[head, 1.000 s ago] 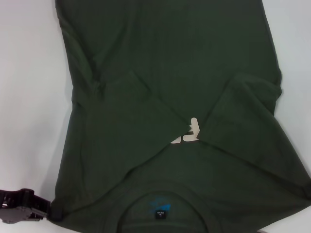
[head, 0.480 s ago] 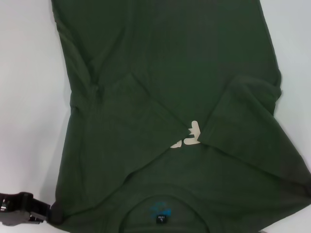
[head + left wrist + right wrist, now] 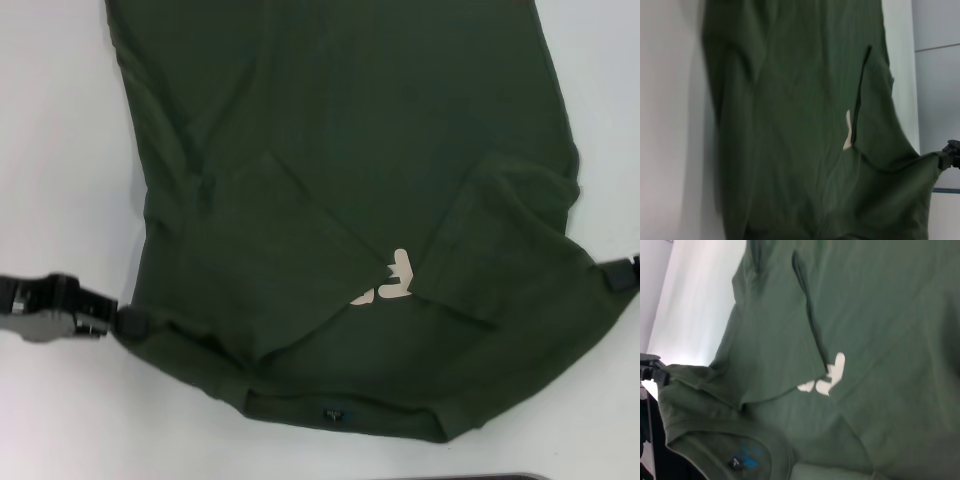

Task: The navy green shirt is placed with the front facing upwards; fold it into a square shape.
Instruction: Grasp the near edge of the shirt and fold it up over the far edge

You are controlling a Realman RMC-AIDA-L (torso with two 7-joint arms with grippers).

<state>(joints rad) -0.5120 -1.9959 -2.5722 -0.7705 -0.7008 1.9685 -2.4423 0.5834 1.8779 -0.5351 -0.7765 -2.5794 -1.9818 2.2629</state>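
The navy green shirt [image 3: 330,150] lies on the white table [image 3: 60,150], both sleeves folded inward, with cream letters [image 3: 388,279] showing between them. Its collar end is raised off the table and stretched between my two grippers, and the neck tag [image 3: 333,415] shows at the near edge. At the left, my left gripper [image 3: 120,322] is shut on the shoulder corner. My right gripper [image 3: 625,272], at the right edge of the head view, is shut on the other shoulder corner. The left wrist view shows the shirt [image 3: 800,125] and the right gripper [image 3: 950,152] far off. The right wrist view shows the letters [image 3: 827,377] and the left gripper [image 3: 652,371].
Bare white table [image 3: 600,90] lies on both sides of the shirt. A dark strip [image 3: 460,477] shows at the bottom of the head view. Grey panels [image 3: 937,75] stand beyond the table's edge in the left wrist view.
Both grippers have lifted the collar end and carried it away from me toward the hem. The neck tag moved up in the head view, and the right gripper came into view.
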